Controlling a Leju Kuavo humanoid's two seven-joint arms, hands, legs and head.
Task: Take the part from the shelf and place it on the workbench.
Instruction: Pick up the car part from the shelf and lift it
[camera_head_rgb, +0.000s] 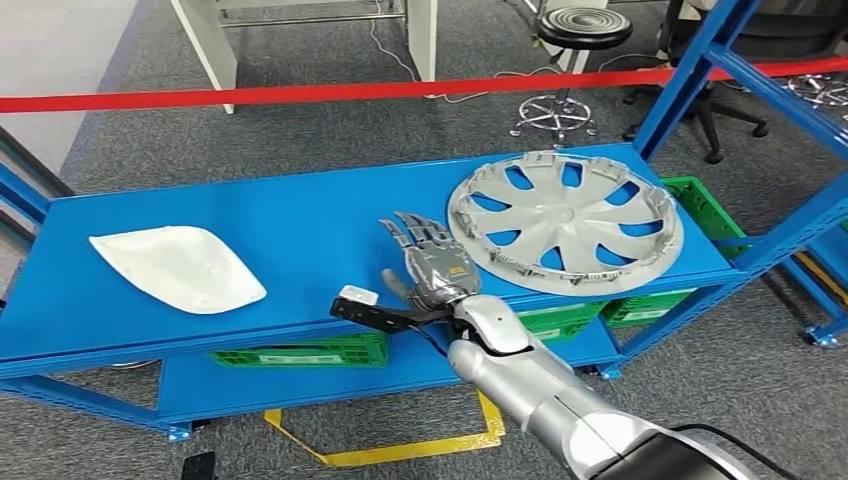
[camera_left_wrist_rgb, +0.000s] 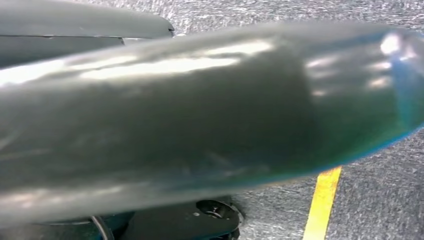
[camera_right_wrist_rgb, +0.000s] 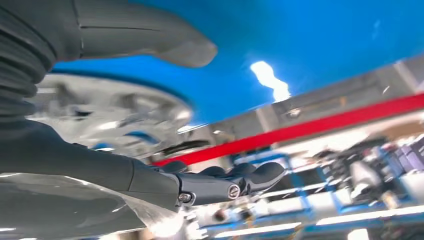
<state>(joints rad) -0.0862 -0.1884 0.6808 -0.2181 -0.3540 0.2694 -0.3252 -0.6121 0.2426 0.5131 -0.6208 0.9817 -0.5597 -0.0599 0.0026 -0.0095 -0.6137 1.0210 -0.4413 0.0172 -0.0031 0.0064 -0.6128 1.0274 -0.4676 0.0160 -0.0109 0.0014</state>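
A silver wheel cover (camera_head_rgb: 565, 220) lies flat on the right part of the blue shelf (camera_head_rgb: 300, 225). A white curved panel (camera_head_rgb: 175, 267) lies at the shelf's left. My right hand (camera_head_rgb: 432, 262) hovers over the shelf just left of the wheel cover, fingers stretched out and apart, holding nothing. In the right wrist view the thumb (camera_right_wrist_rgb: 150, 40) and dark fingers (camera_right_wrist_rgb: 220, 182) are spread, with the wheel cover (camera_right_wrist_rgb: 110, 115) close beside them. The left wrist view has a blurred grey shape (camera_left_wrist_rgb: 200, 110) against the lens above grey carpet.
A red barrier tape (camera_head_rgb: 400, 90) runs behind the shelf. Green crates (camera_head_rgb: 300, 352) sit on the lower level. Blue uprights (camera_head_rgb: 690, 80) rise at the right. A stool (camera_head_rgb: 580, 30) and white table legs (camera_head_rgb: 210, 40) stand beyond. Yellow floor tape (camera_head_rgb: 400, 450) lies below.
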